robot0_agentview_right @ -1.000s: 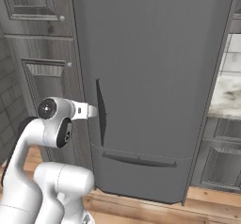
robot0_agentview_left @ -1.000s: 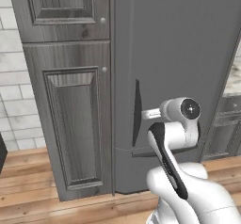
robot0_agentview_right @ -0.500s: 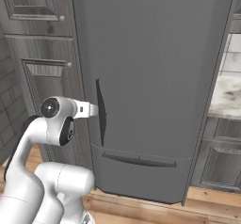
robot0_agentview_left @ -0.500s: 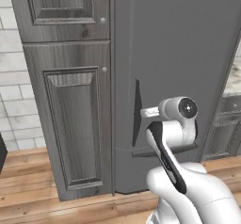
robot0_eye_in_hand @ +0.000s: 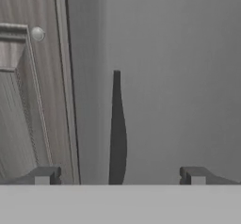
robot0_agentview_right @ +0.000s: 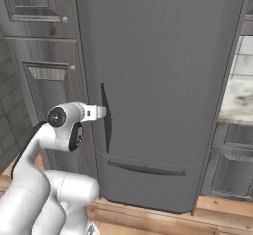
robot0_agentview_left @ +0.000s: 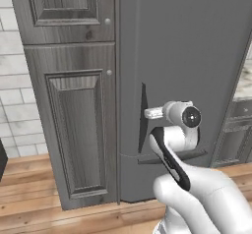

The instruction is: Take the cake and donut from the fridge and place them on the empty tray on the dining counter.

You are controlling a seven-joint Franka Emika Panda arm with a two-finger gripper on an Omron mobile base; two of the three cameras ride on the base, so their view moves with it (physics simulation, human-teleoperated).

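Note:
The fridge [robot0_agentview_left: 187, 56] is a tall plain grey appliance and its door is shut. A dark vertical handle [robot0_agentview_left: 142, 115] runs down the door's left edge. My gripper [robot0_agentview_left: 148, 113] points straight at this handle at mid-height, very close to it. In the right base view the gripper [robot0_agentview_right: 100, 111] nearly meets the handle [robot0_agentview_right: 105, 118]. Seen from the hand, the handle [robot0_eye_in_hand: 117, 129] stands centred in front of my gripper [robot0_eye_in_hand: 120, 175], whose jaws are spread wide and empty. The cake, donut, empty tray and dining counter are out of view.
A grey wood-panelled cabinet [robot0_agentview_left: 74, 130] with a small knob [robot0_eye_in_hand: 37, 33] adjoins the fridge on the left. A bottom drawer handle [robot0_agentview_right: 146, 169] crosses the fridge low down. To the right are a pale stone counter [robot0_agentview_right: 237, 100] over grey drawers, and wooden floor [robot0_agentview_left: 29, 213] below.
The hand has crept a little forward toward the fridge handle. Its jaws stay wide open, and the fridge door has not moved.

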